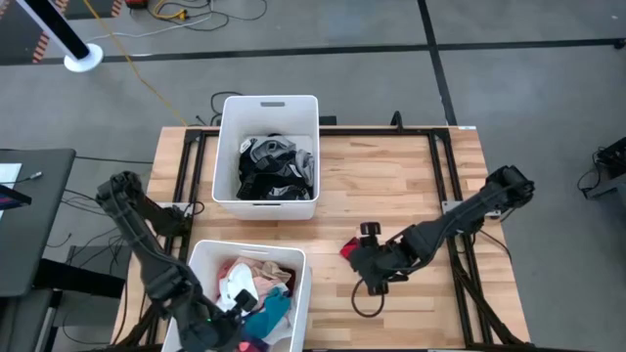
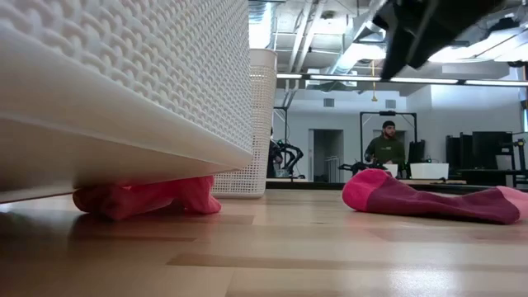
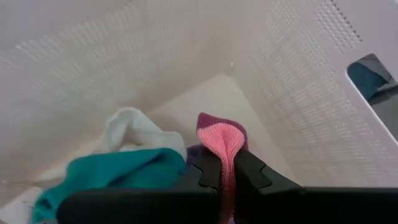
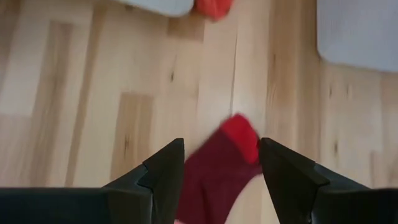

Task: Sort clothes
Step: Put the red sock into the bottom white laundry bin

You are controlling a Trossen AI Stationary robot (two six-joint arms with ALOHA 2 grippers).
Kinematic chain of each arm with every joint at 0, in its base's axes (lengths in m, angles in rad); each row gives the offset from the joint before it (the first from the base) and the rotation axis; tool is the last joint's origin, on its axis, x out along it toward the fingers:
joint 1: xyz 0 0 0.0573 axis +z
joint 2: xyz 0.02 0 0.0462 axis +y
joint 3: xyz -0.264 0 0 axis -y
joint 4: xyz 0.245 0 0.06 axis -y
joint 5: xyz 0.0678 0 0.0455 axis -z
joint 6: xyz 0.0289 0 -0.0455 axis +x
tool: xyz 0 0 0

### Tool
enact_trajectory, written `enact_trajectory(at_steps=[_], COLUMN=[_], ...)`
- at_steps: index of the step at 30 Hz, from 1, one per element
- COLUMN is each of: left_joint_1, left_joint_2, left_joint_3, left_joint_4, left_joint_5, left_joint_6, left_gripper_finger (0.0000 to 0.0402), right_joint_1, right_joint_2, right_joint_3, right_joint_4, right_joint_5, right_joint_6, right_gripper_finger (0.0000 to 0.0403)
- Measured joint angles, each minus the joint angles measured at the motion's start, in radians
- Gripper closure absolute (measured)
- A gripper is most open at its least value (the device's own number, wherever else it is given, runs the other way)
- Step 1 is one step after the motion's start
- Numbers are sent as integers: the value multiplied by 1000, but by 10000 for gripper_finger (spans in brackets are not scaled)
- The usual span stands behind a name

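Right end effector (image 4: 221,165) part open above maroon sock (image 4: 217,168): limp, light; pinch mid-fold. Left end effector (image 3: 227,177) clamps pink sock (image 3: 222,140).

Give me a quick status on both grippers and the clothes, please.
Left gripper shut on pink sock inside near bin. Right gripper open above maroon sock on table. Nothing in the way.
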Motion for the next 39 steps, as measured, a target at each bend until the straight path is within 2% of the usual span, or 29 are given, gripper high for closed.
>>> enact_trajectory(at_steps=[8,14,21,30,34,39], left_joint_1=[44,78,116,120,122,128], left_joint_2=[47,94,112,111,111,111], left_joint_3=[-2,-3,-61,-83,-83,-83], left_joint_4=[24,24,48,54,54,49], left_joint_5=[152,223,240,251,247,238], left_joint_6=[-33,-39,-73,-90,-92,-89], left_gripper_finger=[397,390,330,235,215,209], right_joint_1=[25,24,9,-1,-11,-23], right_joint_2=[-1,-1,-1,-1,-1,-1], right_joint_3=[-79,-131,-212,-340,-400,-488], right_joint_4=[5,24,59,288,398,543], right_joint_5=[0,1,19,17,-8,-13], right_joint_6=[84,116,172,178,180,205], right_gripper_finger=[181,181,181,181,181,181])
